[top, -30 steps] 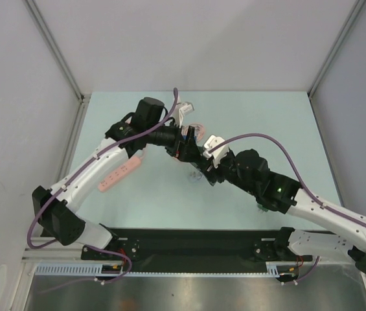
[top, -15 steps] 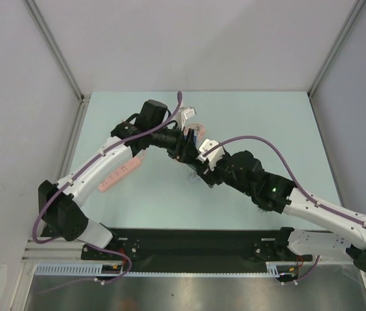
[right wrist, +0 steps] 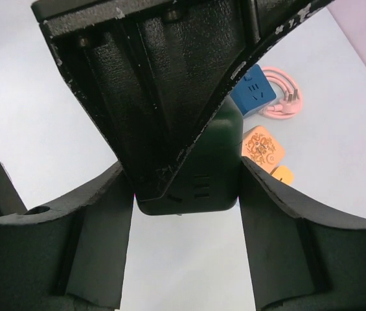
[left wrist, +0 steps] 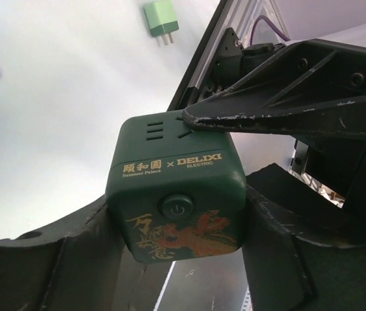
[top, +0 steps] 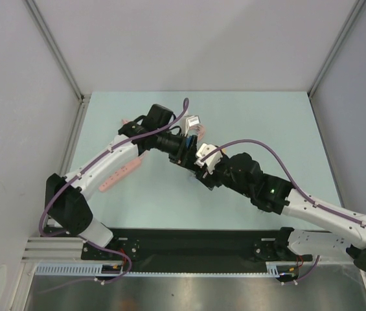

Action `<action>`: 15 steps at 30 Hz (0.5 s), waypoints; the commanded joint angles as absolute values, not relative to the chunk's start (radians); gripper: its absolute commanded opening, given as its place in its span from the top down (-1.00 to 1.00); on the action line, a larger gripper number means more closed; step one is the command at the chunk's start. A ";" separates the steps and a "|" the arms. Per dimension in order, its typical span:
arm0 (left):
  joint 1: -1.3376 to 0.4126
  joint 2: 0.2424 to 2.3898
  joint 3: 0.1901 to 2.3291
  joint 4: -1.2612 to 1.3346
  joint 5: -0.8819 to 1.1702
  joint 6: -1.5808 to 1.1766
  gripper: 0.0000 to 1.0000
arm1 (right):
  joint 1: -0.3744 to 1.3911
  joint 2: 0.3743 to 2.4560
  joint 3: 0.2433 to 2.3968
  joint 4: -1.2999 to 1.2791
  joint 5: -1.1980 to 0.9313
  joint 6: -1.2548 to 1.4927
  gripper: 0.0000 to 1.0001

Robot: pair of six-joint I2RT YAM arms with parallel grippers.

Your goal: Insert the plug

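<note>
Both left gripper [left wrist: 177,228] and right gripper [right wrist: 186,189] clamp socket cube [left wrist: 175,170] | green plug [left wrist: 160,18] lies apart

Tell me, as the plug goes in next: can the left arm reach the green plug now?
Probably not yet. The left gripper is closed on the cube, which the right gripper also holds. The plug lies uncovered on the table beyond.
</note>
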State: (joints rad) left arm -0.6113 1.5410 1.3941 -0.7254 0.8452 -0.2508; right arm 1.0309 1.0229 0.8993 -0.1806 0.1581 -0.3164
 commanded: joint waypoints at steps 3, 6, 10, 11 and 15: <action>-0.614 1.539 1.397 -0.756 0.805 -0.213 0.14 | 1.043 1.014 0.910 -0.084 0.143 -0.341 1.00; -0.606 1.551 1.413 -0.762 0.796 -0.216 0.70 | 1.052 1.017 0.910 -0.092 0.143 -0.342 1.00; -0.600 1.578 1.448 -0.793 0.775 -0.221 0.20 | 1.072 1.019 0.907 -0.107 0.141 -0.345 1.00; -0.601 1.580 1.466 -0.798 0.772 -0.221 -0.07 | 1.081 1.019 0.905 -0.107 0.146 -0.345 1.00; -0.601 1.575 1.483 -0.802 0.758 -0.235 -0.07 | 1.086 1.012 0.899 -0.103 0.169 -0.347 1.00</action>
